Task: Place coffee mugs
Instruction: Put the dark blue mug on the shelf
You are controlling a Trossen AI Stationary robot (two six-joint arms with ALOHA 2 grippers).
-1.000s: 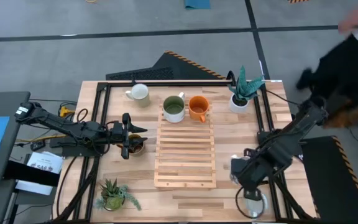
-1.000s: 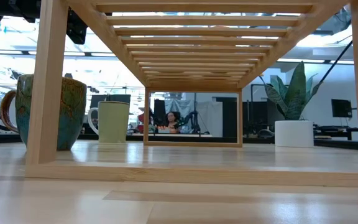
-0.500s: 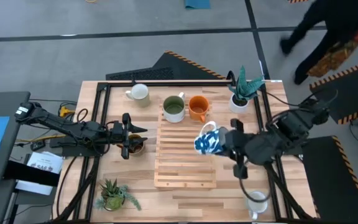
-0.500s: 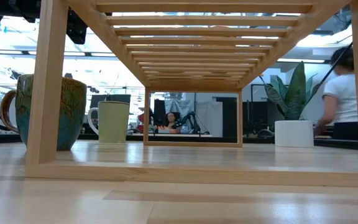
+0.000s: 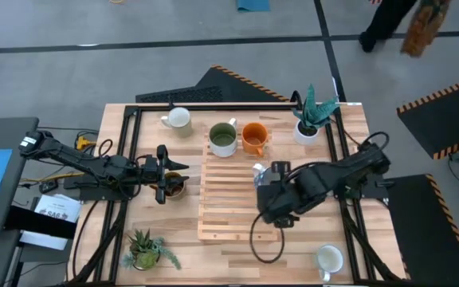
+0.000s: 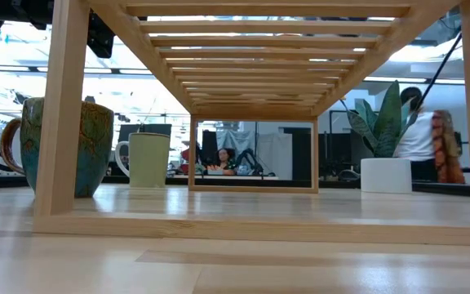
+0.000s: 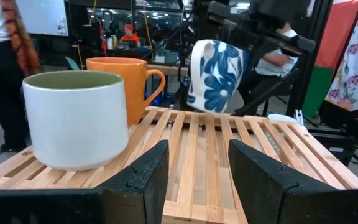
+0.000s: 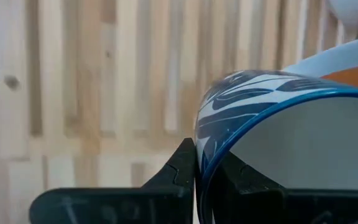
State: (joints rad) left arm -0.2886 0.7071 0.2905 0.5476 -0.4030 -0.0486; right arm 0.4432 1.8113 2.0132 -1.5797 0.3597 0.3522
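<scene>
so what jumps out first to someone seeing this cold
The right gripper holds a blue-and-white patterned mug by its rim above the wooden slatted rack at the table's middle. At the rack's far end stand a white mug and an orange mug. The left gripper waits left of the rack.

Blue-patterned white mug (image 7: 216, 76) hangs tilted above the slatted rack, near the orange mug (image 5: 253, 138) and green-lined white mug (image 5: 223, 139).
</scene>
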